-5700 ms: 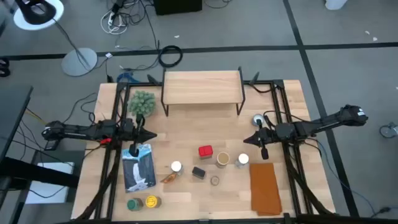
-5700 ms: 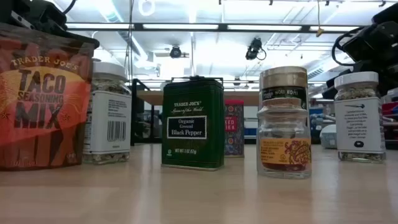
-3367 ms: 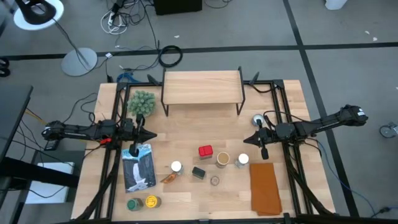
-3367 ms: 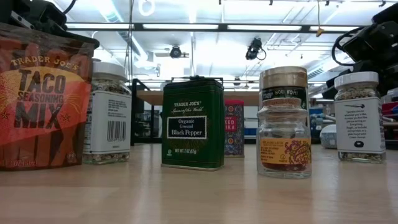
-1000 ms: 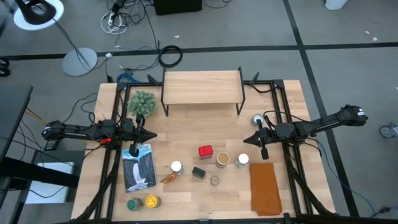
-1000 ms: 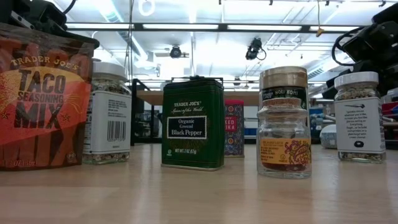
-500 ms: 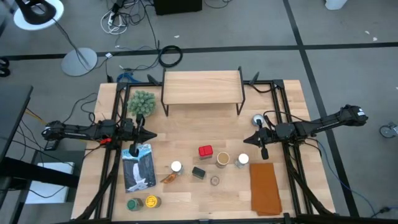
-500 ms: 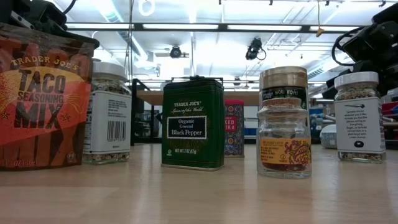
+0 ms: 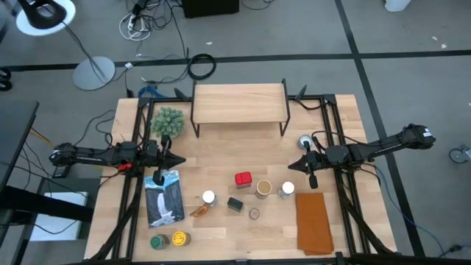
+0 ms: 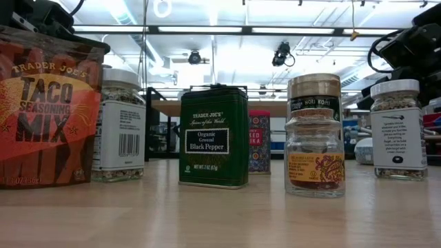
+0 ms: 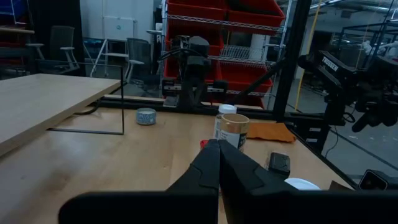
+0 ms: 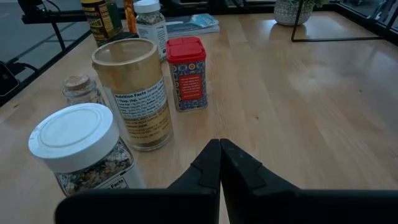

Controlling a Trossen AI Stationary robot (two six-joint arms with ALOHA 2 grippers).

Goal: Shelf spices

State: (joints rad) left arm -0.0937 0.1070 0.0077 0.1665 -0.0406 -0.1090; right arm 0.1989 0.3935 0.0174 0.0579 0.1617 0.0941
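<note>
The spices (image 9: 243, 193) stand close together at the front of the tabletop (image 9: 221, 147), well apart from the bare shelf (image 9: 239, 103) at the back. With jars this close, grabbing one could knock over the one beside it. The left end effector (image 9: 179, 161) and right end effector (image 9: 292, 165) are both closed tight and hold nothing.
</note>
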